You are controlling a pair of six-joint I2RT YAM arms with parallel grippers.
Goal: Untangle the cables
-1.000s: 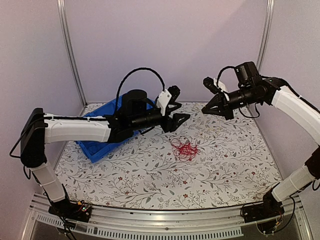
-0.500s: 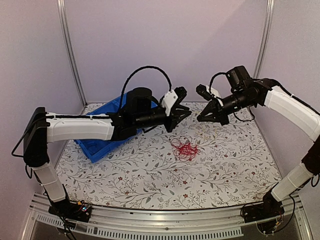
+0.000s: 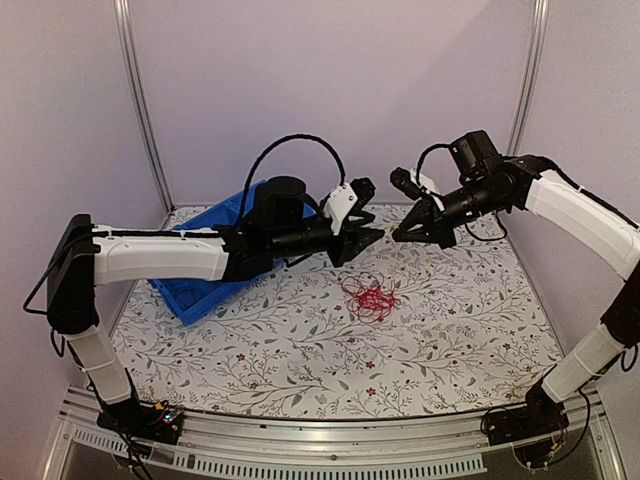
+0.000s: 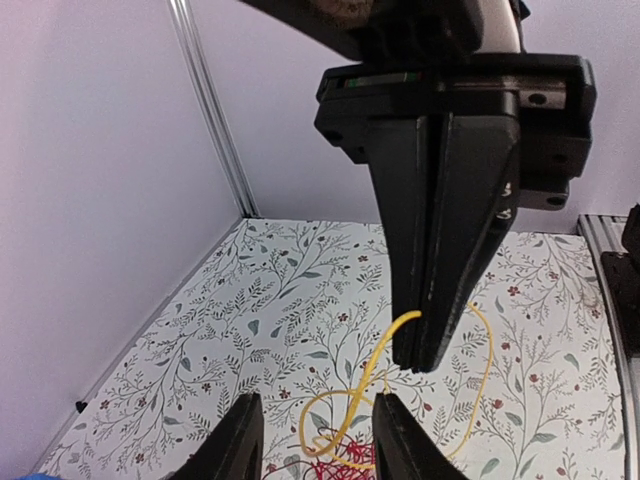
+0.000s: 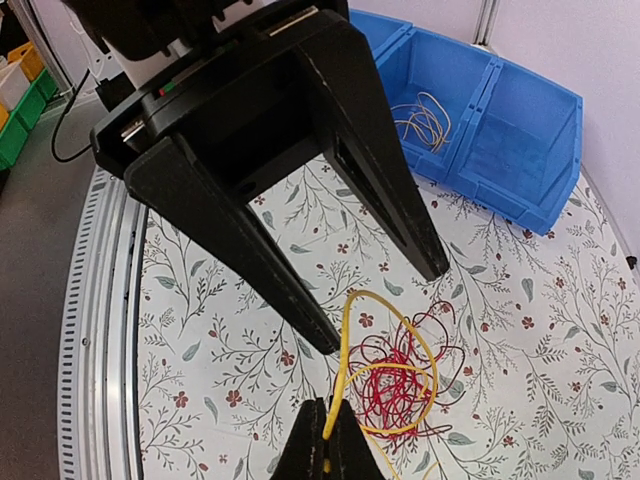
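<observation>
Mid-tabletop [image 3: 300, 350]: a red tangle [image 3: 372, 298], with a separate yellow wire [image 5: 345, 340] hanging in the air from the right hand [image 5: 325, 420], whose fingers are pressed together on that wire. The left hand [image 3: 362, 240] is just beside it, fingers spread, holding nothing. Best approach, I judge: the left hand takes the yellow wire lower, then both draw apart slowly so the loop opens out. Count: two hands, one red tangle, one yellow wire; farther back, one blue bin [image 5: 560, 120] showing at least two compartments, one holding a pale coil [image 5: 425, 120].
</observation>
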